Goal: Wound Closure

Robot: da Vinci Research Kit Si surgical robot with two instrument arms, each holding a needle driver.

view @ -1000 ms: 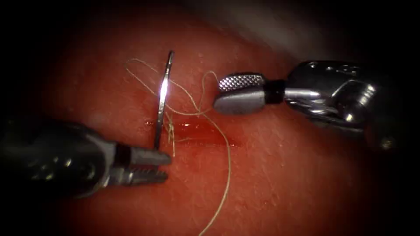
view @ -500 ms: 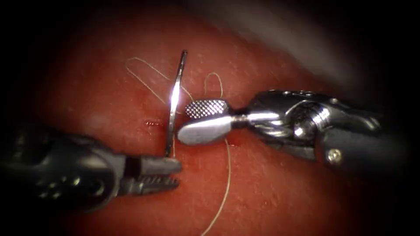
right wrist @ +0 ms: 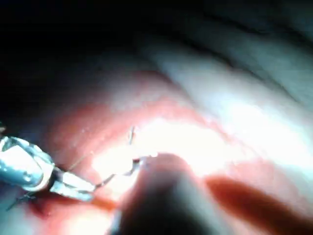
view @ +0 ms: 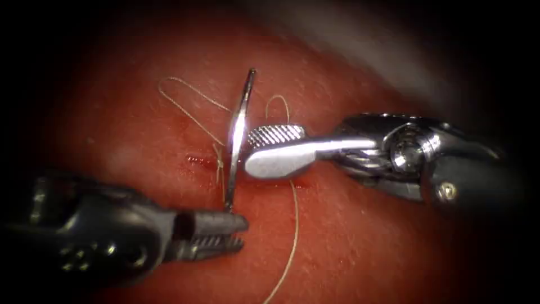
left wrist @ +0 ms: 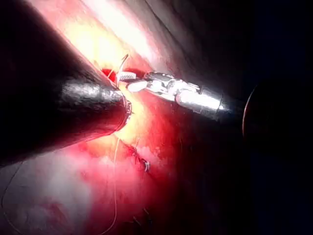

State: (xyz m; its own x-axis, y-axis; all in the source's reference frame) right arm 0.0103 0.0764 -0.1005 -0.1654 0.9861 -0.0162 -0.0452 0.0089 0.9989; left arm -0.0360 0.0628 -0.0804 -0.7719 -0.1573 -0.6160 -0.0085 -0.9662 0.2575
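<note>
Just left of the right tool (view: pixel 247 151)'s spread jaws, above the cut (view: pixel 247 169) and clear of the tissue (view: pixel 365 236), stands the needle (view: pixel 238 135), its lower end pinched by the left tool (view: pixel 236 229); a square mid-curve grip looks wisest.

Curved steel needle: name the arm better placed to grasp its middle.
Right, probably: the right tool, jaws open, sits at mid-curve of the curved steel needle; the left tool grips its lower end.

1. The place is a surgical training bench (a lab, not an operating room).
2. Red tissue (view: pixel 360 236) with a cut (view: pixel 264 179) lies under an endoscope light.
3. Thread (view: pixel 292 236) trails across it.
</note>
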